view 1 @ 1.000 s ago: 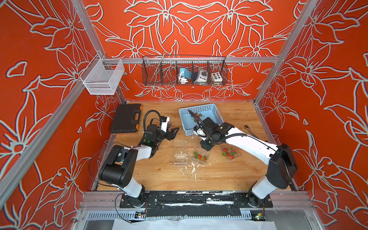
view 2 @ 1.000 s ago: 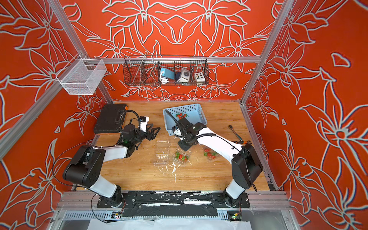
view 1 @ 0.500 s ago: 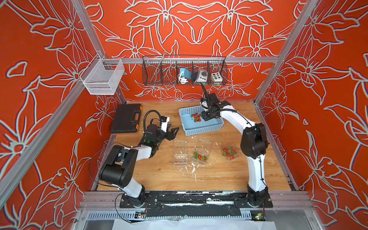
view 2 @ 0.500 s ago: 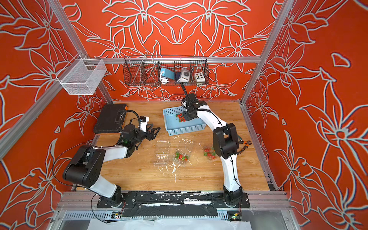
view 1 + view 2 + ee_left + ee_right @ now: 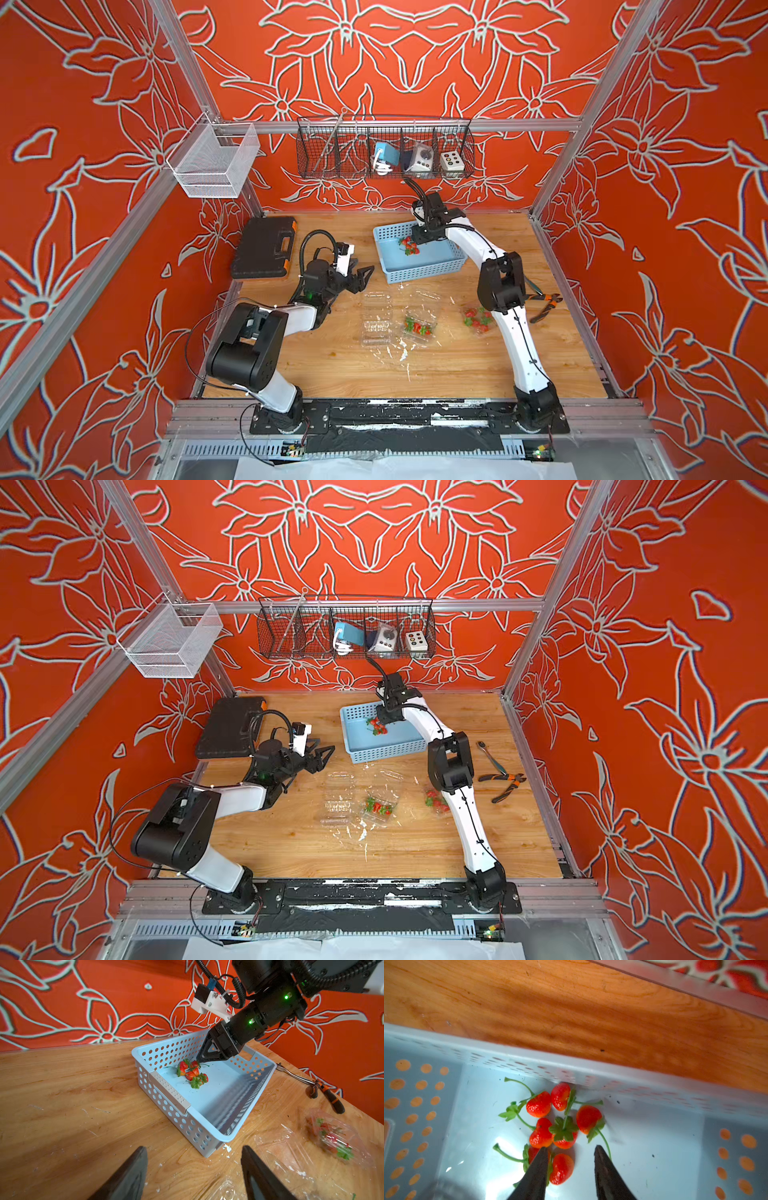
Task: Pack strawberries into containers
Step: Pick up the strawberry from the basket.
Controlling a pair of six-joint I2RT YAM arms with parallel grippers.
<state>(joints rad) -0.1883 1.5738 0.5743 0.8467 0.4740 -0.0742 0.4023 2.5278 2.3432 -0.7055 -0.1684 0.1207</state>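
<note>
Strawberries (image 5: 538,1104) huddle against the blue basket's (image 5: 529,1061) wall; the right claw (image 5: 571,1147), jaws apart, hangs just over the nearest berry (image 5: 561,1167).

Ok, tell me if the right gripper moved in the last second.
Yes. The right gripper moved from the clear containers toward the back wall, into the blue basket.

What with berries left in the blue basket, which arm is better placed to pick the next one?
Right. The right gripper is open inside the basket, at the strawberries; the left gripper hovers outside it, empty.
</note>
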